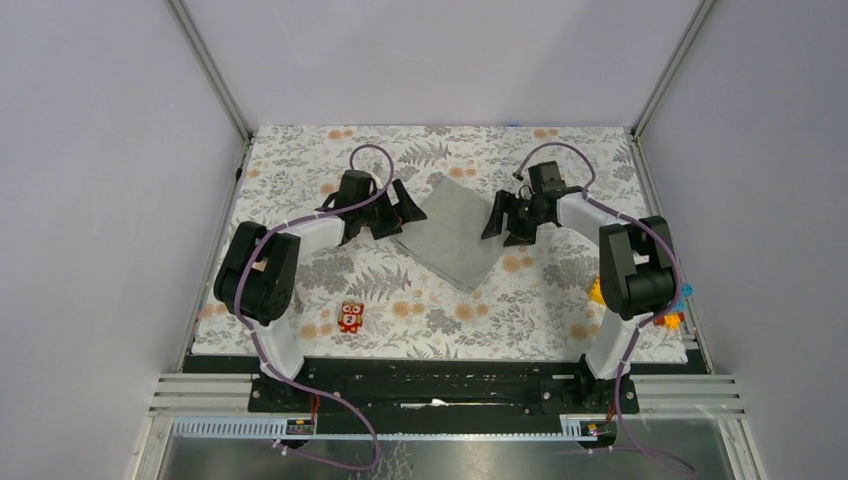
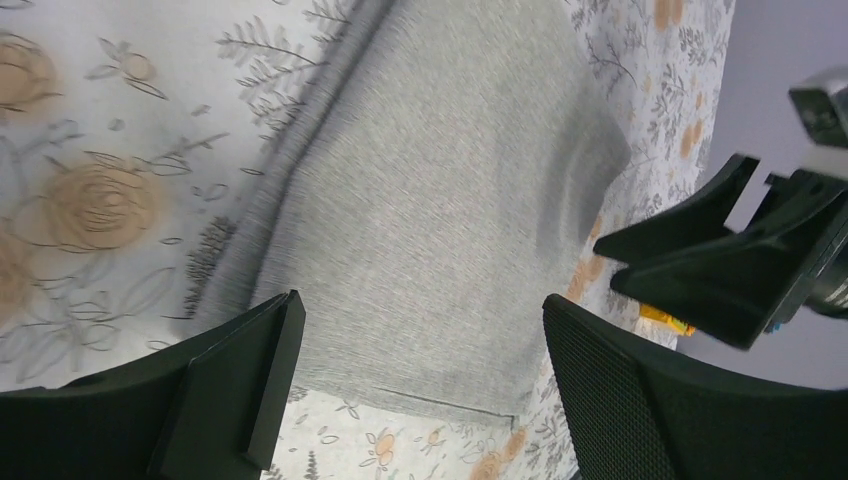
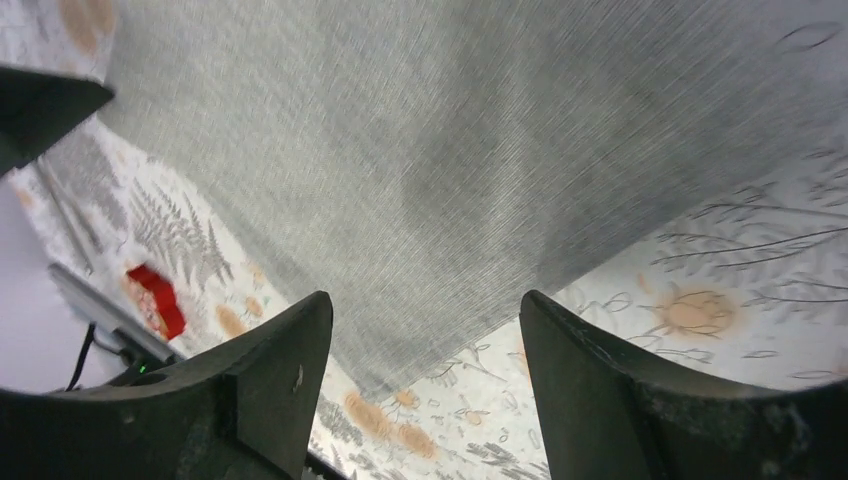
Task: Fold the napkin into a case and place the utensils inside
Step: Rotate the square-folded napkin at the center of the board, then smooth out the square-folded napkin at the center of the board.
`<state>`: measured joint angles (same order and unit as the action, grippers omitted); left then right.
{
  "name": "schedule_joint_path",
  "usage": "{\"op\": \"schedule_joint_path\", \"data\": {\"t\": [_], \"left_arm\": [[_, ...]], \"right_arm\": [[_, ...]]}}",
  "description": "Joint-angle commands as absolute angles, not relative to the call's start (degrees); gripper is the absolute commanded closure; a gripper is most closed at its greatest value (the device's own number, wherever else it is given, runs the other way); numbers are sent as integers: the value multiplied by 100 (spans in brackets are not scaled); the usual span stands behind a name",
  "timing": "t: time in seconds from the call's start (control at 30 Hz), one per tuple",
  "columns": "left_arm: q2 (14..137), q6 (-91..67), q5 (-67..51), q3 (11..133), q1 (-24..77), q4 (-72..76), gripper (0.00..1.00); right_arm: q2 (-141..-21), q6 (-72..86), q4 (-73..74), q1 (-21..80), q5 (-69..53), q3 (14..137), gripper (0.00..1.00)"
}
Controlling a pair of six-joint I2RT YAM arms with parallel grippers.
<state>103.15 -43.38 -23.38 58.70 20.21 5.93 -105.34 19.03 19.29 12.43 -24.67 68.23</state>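
The grey napkin (image 1: 452, 235) lies flat on the floral table cover between the two arms, folded into a layered rectangle with one corner toward the near edge. My left gripper (image 1: 402, 212) stands open at the napkin's left edge. In the left wrist view the napkin (image 2: 440, 200) fills the space beyond the left gripper (image 2: 420, 305), and nothing is between the fingers. My right gripper (image 1: 505, 222) stands open at the napkin's right edge. In the right wrist view the right gripper (image 3: 425, 300) hangs over the napkin's (image 3: 430, 150) right corner, gripping nothing. The utensils are out of view.
A small red toy figure (image 1: 350, 317) sits near the front left of the floral cover (image 1: 300, 160). A yellow block (image 1: 597, 290) and other small coloured toys (image 1: 675, 312) lie by the right arm. Metal frame posts and grey walls enclose the table.
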Motion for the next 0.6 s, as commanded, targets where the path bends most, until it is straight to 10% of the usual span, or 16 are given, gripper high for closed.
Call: {"op": "schedule_joint_path", "data": {"t": [0.0,0.57], "left_arm": [[10368,-4166,-2230,5771,1850,752,5],[9757,-3765,-2456,6006,1843,406,3]], "right_arm": [[-10432,2209,1266,1266,-3448,6475,24],[-12304,5469,-3172,1706,-4421,7747,9]]}}
